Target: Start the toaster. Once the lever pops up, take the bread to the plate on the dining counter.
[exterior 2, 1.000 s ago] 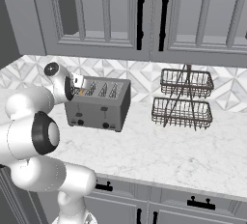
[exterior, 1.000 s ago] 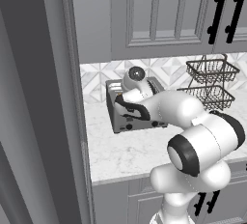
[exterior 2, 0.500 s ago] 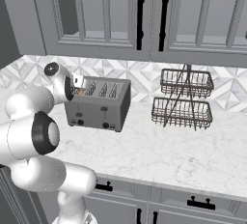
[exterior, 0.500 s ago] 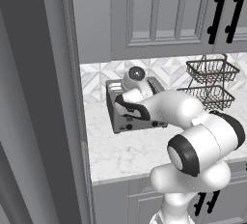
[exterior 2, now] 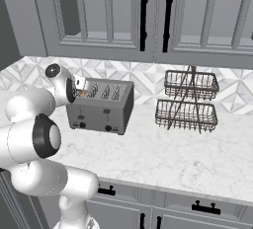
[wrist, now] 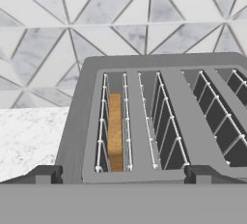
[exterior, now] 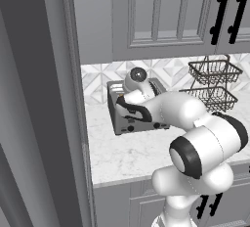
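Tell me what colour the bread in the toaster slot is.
Tan-brown. The bread stands on edge in the leftmost slot of the grey toaster, clearest in the hand view.

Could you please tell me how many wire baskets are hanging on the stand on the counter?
2: the upper wire basket and the lower wire basket directly beneath it, right of the toaster.

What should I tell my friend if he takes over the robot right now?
Gripper: open, holding nothing, hanging over the toaster's left end with a finger on each side of the two leftmost slots.
Toaster: on the marble counter by the tiled wall, beside the wire baskets.
Bread: sitting down in the leftmost slot.
Done: arm brought to the toaster. Whether the lever has been pushed cannot be told.
Left: check the lever and start the toaster if it is not on, wait for the pop, lift the bread out, carry it to the plate on the dining counter.
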You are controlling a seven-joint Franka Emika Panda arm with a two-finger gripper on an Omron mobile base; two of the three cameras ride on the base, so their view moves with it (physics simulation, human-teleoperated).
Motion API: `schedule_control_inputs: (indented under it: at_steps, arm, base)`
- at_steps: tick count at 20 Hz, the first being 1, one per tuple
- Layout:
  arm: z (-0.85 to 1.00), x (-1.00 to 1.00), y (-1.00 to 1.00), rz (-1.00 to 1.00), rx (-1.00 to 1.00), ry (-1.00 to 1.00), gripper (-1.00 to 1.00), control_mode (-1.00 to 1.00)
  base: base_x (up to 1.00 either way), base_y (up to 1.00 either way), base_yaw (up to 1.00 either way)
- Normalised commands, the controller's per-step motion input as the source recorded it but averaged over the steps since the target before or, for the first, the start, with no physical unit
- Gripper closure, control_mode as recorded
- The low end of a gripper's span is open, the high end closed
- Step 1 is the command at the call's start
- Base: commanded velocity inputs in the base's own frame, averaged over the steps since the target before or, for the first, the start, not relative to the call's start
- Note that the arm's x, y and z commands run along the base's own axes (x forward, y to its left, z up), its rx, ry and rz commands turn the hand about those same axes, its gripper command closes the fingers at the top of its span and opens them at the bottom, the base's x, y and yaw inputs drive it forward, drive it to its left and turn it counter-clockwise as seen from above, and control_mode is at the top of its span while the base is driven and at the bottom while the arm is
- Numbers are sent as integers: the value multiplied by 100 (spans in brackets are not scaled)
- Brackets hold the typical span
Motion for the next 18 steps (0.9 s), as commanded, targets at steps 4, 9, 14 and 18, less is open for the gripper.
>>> schedule_control_inputs:
  at_steps: [4, 9, 14, 18]
  arm:
    - [0, 0, 0, 0, 0, 0, -100, -100]
    - [0, 0, 0, 0, 0, 0, -100, -100]
    - [0, 0, 0, 0, 0, 0, -100, -100]
    - [0, 0, 0, 0, 0, 0, -100, -100]
  base:
    - [0, 0, 0]
    - [0, 0, 0]
    - [0, 0, 0]
    - [0, 0, 0]
